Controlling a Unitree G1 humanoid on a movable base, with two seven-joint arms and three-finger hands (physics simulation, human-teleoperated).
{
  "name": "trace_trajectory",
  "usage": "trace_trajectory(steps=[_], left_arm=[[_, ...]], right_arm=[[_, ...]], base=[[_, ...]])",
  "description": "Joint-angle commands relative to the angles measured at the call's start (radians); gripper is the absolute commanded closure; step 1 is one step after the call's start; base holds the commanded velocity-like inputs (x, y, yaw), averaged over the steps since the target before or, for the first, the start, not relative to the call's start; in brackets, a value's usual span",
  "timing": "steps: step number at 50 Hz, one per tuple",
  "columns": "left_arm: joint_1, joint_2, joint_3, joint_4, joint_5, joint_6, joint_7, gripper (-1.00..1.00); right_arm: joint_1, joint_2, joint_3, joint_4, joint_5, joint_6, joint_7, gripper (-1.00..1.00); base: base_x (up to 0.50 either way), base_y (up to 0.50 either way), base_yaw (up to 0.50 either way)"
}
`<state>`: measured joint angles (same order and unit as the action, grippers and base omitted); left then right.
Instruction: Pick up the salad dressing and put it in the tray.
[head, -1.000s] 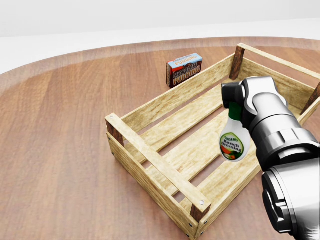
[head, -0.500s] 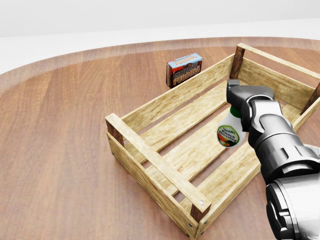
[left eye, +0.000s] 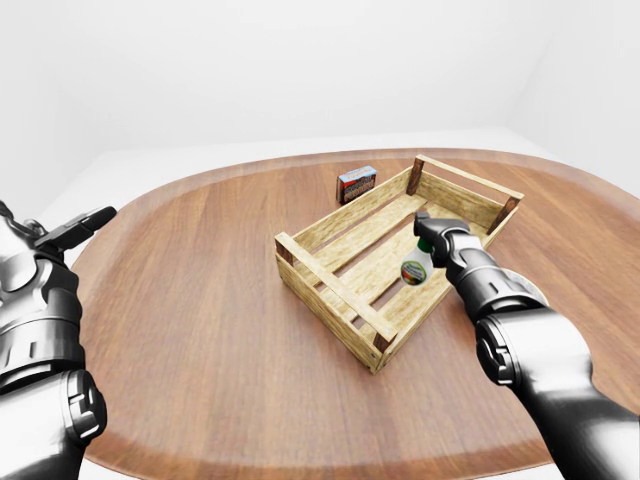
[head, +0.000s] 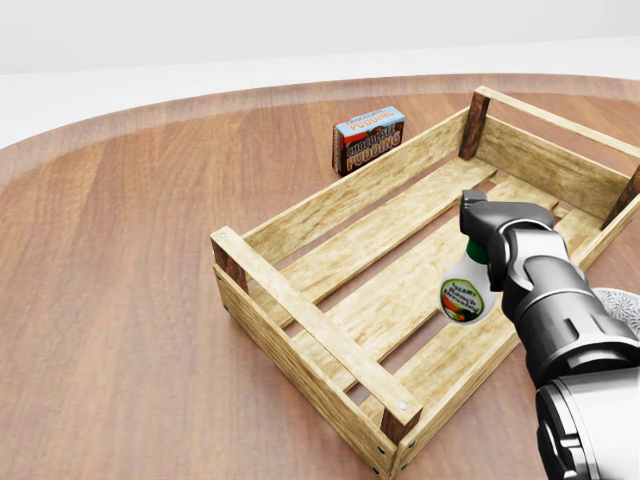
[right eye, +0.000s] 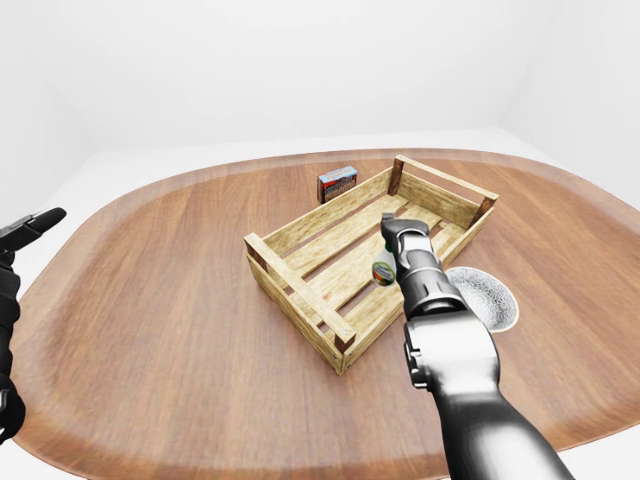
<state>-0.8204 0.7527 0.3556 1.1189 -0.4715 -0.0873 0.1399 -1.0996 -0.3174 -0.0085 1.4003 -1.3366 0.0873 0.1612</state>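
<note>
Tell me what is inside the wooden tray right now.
Only the salad dressing bottle shows within the wooden tray, held by the right hand at its neck. Whether it rests on the slats is unclear. The arm covers part of the tray's right side.

"Chocolate Pudding" — box (head: 369, 139); "Ranch Dressing" — bottle (head: 465, 290)

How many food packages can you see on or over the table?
2. The dressing bottle is held by the right hand over the crate; the pudding box stands on the table beyond the crate's far wall. None looks hidden.
</note>
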Motion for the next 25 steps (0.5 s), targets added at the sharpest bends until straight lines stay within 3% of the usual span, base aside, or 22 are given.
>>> trace_trajectory(steps=[1,25], left_arm=[[-0.002,0.000,0.000,0.008,0.000,0.000,-0.001,-1.00],[0.000,-0.002,-0.001,0.010,0.001,0.000,-0.002,-1.00]], right_arm=[[0.009,-0.005,-0.003,-0.009,-0.002,0.000,0.017,1.00],[0.076,0.012,-0.013,-0.006,0.009,0.000,0.053,1.00]], base=[[0.00,0.00,0.00],[0.00,0.00,0.00]])
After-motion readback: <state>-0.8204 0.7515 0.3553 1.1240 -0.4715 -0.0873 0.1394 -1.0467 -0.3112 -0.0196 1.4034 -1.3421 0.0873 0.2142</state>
